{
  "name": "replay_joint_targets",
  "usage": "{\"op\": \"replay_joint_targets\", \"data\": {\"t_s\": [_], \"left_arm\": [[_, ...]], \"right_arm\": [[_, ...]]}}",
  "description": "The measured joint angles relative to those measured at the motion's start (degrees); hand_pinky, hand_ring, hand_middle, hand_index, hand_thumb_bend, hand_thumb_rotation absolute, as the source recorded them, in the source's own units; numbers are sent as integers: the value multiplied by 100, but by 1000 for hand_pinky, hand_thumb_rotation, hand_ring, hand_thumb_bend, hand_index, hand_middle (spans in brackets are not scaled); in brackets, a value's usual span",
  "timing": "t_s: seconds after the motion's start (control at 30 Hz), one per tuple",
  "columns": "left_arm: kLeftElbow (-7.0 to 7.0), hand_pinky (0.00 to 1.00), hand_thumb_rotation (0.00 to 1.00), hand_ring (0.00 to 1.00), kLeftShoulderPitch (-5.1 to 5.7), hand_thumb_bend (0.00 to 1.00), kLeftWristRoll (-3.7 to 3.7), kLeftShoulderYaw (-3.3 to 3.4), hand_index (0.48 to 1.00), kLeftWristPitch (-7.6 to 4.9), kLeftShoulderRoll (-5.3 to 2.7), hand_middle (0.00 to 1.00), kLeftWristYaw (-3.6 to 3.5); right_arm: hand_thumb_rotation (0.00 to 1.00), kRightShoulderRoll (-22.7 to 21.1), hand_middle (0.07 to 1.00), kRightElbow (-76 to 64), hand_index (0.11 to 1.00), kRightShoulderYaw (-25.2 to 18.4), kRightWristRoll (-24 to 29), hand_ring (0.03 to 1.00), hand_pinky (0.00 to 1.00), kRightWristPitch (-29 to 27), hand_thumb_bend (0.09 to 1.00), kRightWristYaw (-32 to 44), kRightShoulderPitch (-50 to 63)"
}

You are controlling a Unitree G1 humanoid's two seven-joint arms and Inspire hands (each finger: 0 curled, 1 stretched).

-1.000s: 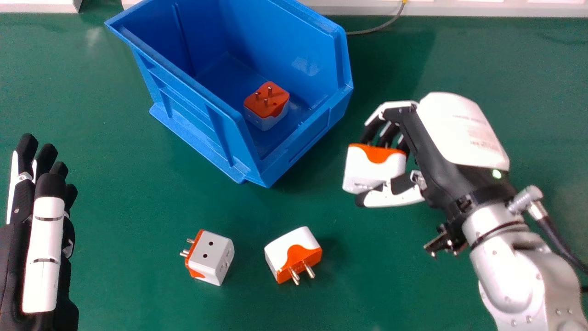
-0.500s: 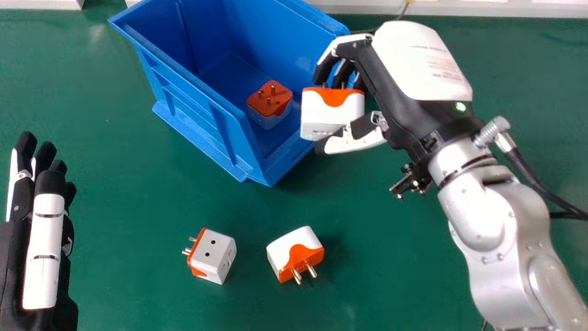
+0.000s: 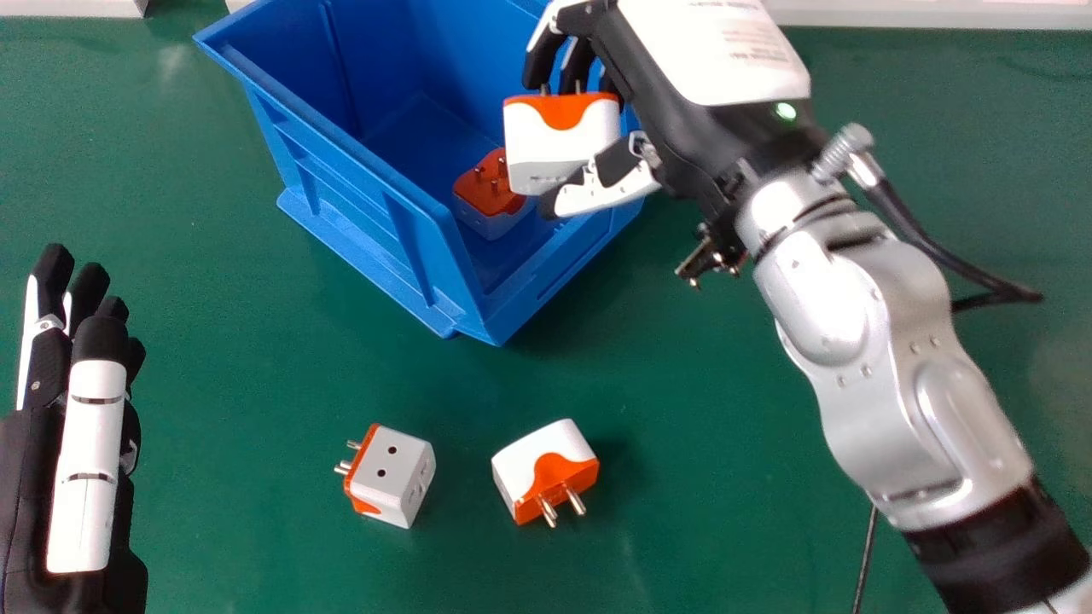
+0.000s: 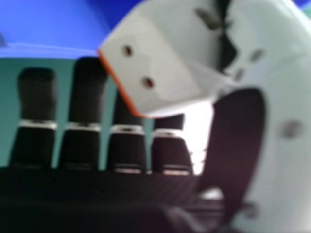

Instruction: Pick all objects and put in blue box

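Observation:
In the head view my right hand (image 3: 674, 94) is over the right part of the blue box (image 3: 426, 247), shut on a white and orange adapter (image 3: 559, 141) pinched between fingers and thumb. The right hand view shows that adapter (image 4: 155, 63) between the fingers and thumb of my right hand (image 4: 235, 141). Inside the box lies another adapter (image 3: 490, 192), orange side up, partly covered by the held one. Two more rest on the table: one on its side (image 3: 392, 475), the other with pins toward me (image 3: 546, 473). My left hand (image 3: 90, 443) lies at the left edge, fingers straight.
The green table (image 3: 256, 384) surrounds the box. A white ledge (image 3: 930, 13) runs along the far edge. A dark cable hangs beside my right forearm, which spans the right side of the head view.
My right hand has moved left and away from me, carrying the adapter from right of the box to over it. The left hand and the table adapters stay put.

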Motion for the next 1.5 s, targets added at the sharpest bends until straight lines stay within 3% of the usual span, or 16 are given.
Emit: {"op": "replay_joint_targets", "data": {"t_s": [0.27, 0.43, 0.93, 1.13, 1.27, 1.5], "left_arm": [[0, 1000, 1000, 1000, 9, 562, 8, -7, 1000, -3, -3, 1000, -3], [5, 1000, 1000, 1000, 3, 557, -6, -14, 1000, -41, -2, 1000, -56], [-28, 1000, 1000, 1000, -29, 501, 18, -135, 1000, -4, -2, 1000, 12], [14, 1000, 1000, 1000, -111, 454, 9, -142, 1000, -50, -4, 1000, -22], [59, 1000, 1000, 1000, -107, 439, 3, -146, 1000, -82, -5, 1000, -51], [57, 1000, 1000, 1000, -33, 437, 21, -148, 1000, -81, -10, 1000, -19]], "right_arm": [[0, 363, 470, 1555, 531, 197, 14, 411, 330, -334, 490, -620, -742], [0, 664, 465, 2498, 535, 345, 15, 409, 330, -364, 490, -871, -1238], [0, 1483, 469, 5162, 559, 665, 117, 400, 305, -147, 486, -1560, -2341], [0, 1635, 477, 6039, 550, 804, 159, 409, 310, -177, 488, -1765, -2751], [0, 1693, 478, 6438, 557, 927, 158, 409, 303, -143, 488, -1813, -2890], [0, 1703, 479, 6723, 552, 1077, 160, 384, 274, -156, 501, -1913, -2929]]}}
